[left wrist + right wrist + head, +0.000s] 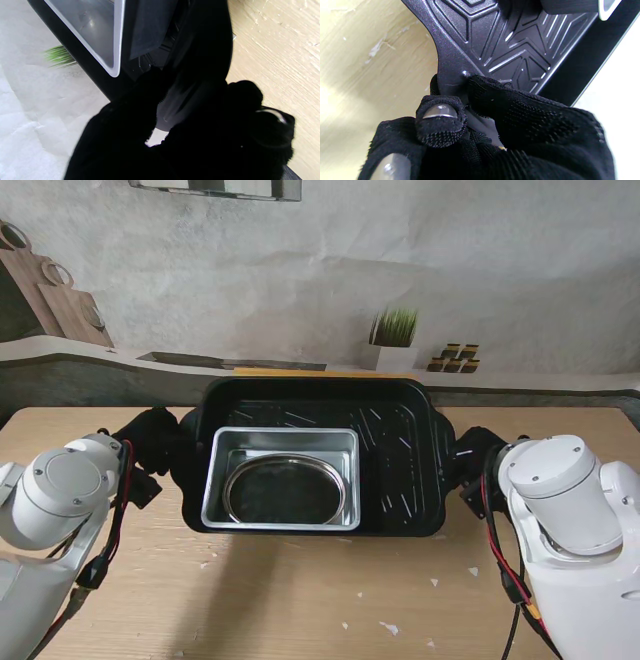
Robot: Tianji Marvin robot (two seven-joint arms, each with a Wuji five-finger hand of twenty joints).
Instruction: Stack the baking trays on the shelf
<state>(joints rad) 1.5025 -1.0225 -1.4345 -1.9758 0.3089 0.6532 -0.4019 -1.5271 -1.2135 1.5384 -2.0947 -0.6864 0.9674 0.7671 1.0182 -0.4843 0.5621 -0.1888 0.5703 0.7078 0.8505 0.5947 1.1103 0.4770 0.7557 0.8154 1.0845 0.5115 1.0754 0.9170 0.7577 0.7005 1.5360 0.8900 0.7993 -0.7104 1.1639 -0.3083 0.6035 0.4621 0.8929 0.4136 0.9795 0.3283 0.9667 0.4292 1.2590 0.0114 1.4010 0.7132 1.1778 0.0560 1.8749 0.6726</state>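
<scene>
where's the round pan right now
In the stand's view the round pan lies inside the silver tray, which sits in the left part of the black tray, held between both hands.

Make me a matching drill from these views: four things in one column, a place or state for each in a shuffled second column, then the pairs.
Things:
1. black tray
2. silver tray
3. round pan
4. right hand

Places or states:
A. lies inside the silver tray
B. shut on the black tray's handle
C. sits inside the black tray, toward my left
D. held at both ends over the table

Pairs: 1-D, 2-C, 3-A, 4-B
</scene>
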